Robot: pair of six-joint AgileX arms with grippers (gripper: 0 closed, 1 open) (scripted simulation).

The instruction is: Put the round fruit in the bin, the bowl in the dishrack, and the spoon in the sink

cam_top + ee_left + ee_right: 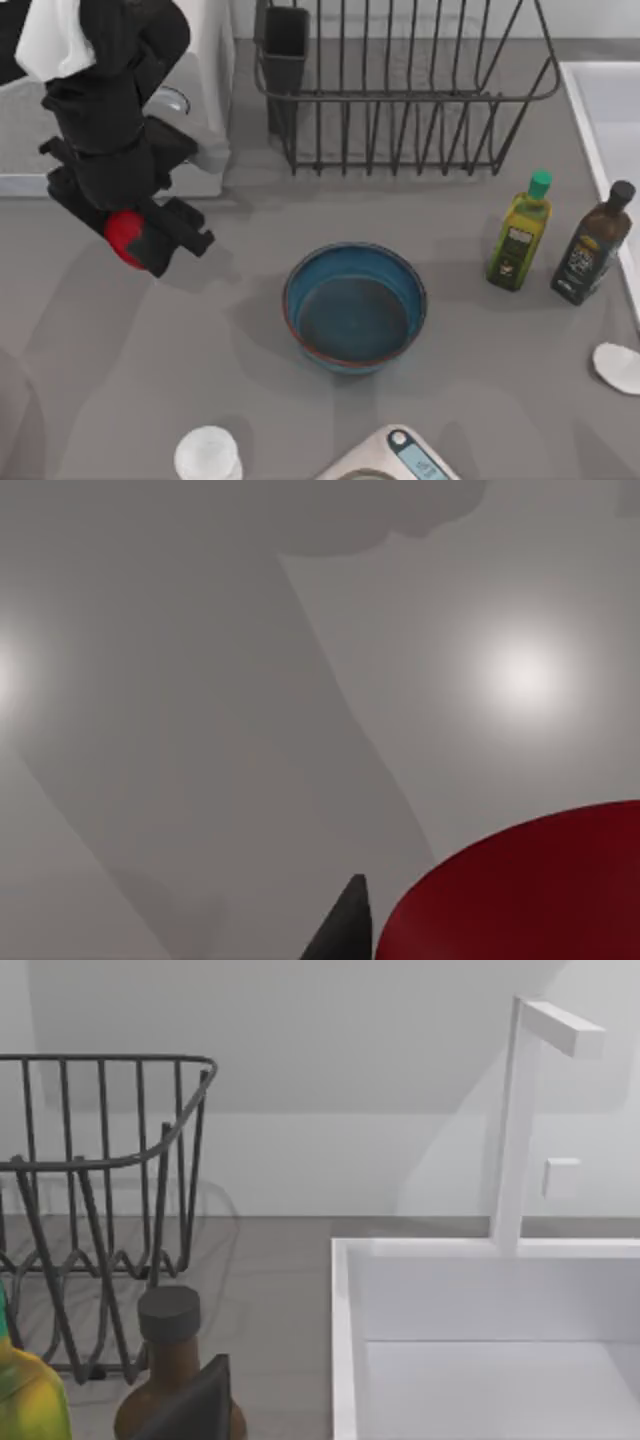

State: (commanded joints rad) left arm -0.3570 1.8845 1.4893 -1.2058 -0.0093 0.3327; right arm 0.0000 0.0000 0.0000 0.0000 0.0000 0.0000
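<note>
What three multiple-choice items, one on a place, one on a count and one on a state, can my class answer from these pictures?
1. Where does the blue bowl stand?
A. In the dishrack
B. On the table in front of the dishrack
C. In the sink

2. How many bottles stand near the sink?
A. One
B. Two
C. Four

3. What is the state of the round fruit?
A. Held in the left tool
B. Lying in the bowl
C. Resting in the dishrack

Answers: 1 B, the bowl sits on grey table below the dishrack. 2 B, a green-capped bottle and a dark bottle. 3 A, the left tool is closed around it.
</note>
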